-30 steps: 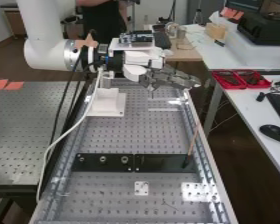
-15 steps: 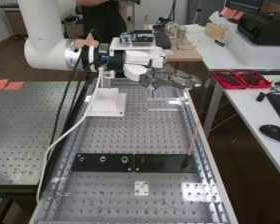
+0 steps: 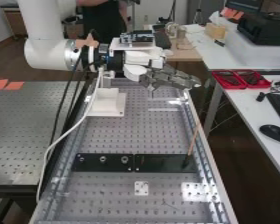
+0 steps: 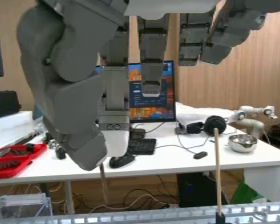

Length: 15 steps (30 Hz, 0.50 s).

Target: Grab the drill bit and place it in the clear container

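Robot hand: mine (image 3: 167,79) is beside the clear container (image 3: 165,103); thumb and a finger pinch the drill bit (image 4: 104,184).
Drill bit: the wrist view shows it hanging point-down from my pinch, outside the clear container.
Clear container: on the perforated table (image 3: 111,137), beside my hand.
Wooden stick: upright in the wrist view; the high view shows its foot on the black plate (image 3: 160,163), nearer the camera than the clear container.

The hand (image 3: 165,78) hangs above the perforated bench (image 3: 111,136); a thin stick (image 3: 193,138) slants up from a black plate (image 3: 160,163).
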Available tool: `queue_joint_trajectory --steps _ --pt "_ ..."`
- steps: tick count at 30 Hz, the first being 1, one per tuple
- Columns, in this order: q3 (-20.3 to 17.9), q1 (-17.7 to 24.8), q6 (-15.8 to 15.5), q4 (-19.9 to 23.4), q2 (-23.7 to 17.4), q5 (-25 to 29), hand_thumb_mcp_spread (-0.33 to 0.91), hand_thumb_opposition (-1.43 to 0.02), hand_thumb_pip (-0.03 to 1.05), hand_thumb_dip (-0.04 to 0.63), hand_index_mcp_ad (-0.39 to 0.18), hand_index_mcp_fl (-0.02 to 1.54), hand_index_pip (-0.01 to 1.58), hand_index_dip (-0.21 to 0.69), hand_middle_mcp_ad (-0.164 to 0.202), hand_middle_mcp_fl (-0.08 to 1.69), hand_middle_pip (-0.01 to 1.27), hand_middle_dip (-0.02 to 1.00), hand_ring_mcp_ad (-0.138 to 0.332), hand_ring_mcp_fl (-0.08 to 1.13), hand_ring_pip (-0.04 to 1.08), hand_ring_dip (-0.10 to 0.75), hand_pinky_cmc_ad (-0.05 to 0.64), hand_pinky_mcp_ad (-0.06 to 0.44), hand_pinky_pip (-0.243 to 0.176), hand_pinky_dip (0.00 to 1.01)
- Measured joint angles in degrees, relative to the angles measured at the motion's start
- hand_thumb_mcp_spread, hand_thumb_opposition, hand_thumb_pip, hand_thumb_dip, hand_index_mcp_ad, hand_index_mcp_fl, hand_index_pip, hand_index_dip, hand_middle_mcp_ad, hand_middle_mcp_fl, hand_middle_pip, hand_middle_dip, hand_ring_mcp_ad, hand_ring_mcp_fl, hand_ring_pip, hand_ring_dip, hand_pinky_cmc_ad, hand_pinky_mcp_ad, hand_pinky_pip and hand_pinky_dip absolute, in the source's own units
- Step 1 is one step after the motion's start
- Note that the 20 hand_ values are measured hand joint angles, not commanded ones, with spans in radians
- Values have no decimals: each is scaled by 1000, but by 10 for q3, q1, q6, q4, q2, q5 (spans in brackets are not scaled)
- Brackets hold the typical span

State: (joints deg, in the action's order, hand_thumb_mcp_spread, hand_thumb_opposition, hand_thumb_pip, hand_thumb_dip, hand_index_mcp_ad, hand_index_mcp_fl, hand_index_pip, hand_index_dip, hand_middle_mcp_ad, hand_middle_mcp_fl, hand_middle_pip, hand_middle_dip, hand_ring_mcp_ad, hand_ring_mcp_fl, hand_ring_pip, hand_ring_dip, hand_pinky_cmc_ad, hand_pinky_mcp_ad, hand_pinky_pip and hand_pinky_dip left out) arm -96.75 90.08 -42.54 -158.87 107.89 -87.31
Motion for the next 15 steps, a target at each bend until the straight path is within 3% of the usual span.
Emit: queue_joint_trajectory --steps 15 --pt "4 0 0 -3 0 0 520 -955 494 269 -106 888 1070 271 66 386 126 175 168 45 105 65 248 152 -58 192"
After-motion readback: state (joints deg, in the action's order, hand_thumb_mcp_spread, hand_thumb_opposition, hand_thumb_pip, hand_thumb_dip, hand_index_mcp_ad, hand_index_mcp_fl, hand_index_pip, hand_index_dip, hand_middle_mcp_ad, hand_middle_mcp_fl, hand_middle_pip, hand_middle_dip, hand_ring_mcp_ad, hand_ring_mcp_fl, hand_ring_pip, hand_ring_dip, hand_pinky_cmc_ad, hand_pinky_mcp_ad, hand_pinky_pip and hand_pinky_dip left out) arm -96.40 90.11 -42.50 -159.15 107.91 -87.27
